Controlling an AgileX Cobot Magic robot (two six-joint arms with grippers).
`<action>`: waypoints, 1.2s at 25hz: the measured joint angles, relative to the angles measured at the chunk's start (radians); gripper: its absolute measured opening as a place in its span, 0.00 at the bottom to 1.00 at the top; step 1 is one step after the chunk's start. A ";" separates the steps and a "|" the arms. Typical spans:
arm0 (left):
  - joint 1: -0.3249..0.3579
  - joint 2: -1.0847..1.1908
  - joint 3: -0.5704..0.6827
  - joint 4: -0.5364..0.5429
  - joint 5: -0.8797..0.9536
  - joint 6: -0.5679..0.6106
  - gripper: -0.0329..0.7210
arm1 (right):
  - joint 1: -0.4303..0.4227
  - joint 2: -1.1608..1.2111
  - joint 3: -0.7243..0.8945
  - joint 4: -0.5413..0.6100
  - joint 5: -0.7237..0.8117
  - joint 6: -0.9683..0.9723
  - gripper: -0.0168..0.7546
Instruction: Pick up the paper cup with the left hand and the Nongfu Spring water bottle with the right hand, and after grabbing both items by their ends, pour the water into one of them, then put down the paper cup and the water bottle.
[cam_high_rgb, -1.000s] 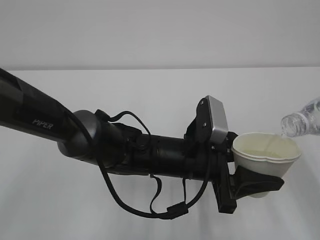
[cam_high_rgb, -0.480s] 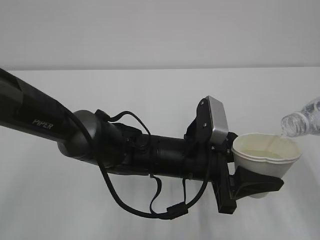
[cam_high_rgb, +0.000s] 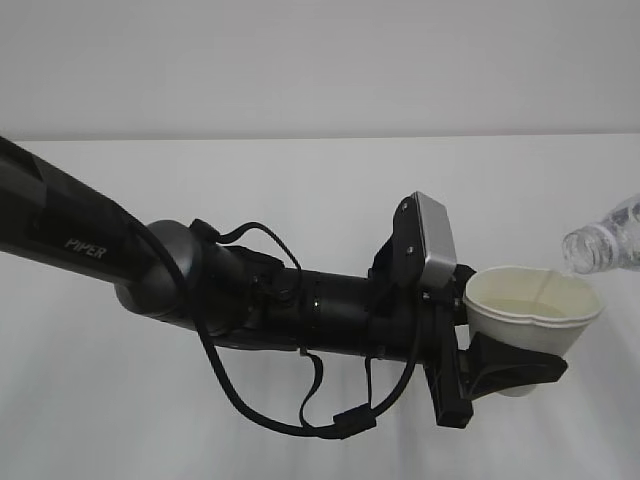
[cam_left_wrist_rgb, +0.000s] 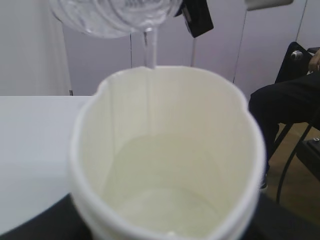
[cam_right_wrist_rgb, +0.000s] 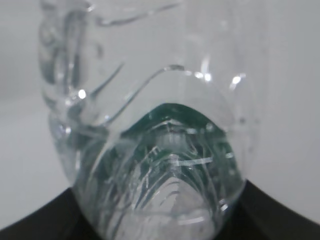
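Pouring under way: left tool (cam_high_rgb: 505, 365) clamped round cup (cam_high_rgb: 530, 315), right tool gripping bottle (cam_high_rgb: 605, 245). Hold tilt steady, stream (cam_left_wrist_rgb: 150, 50) inside rim, cup level.

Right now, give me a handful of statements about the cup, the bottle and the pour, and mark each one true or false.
1. A thin stream of water is falling from the water bottle into the paper cup. True.
2. The paper cup stands on the table. False: the left gripper holds it up off the table.
3. The bottle's mouth sits over the cup's rim. True.
4. The cup is dry inside. False: water has pooled at its bottom.
5. The cup's rim is a perfect circle. False: it is squeezed out of round, with dents showing in the exterior view.
6. The bottle is upright. False: it is tipped, mouth down toward the cup.
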 joint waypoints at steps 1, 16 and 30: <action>0.000 0.000 0.000 0.000 0.000 0.000 0.57 | 0.000 0.000 0.000 0.000 0.000 0.000 0.57; 0.000 0.000 0.000 0.001 0.000 0.000 0.57 | 0.000 0.000 0.000 0.000 -0.002 -0.004 0.57; 0.000 0.000 0.000 0.002 0.002 0.000 0.57 | 0.000 0.000 0.000 0.000 -0.007 -0.046 0.57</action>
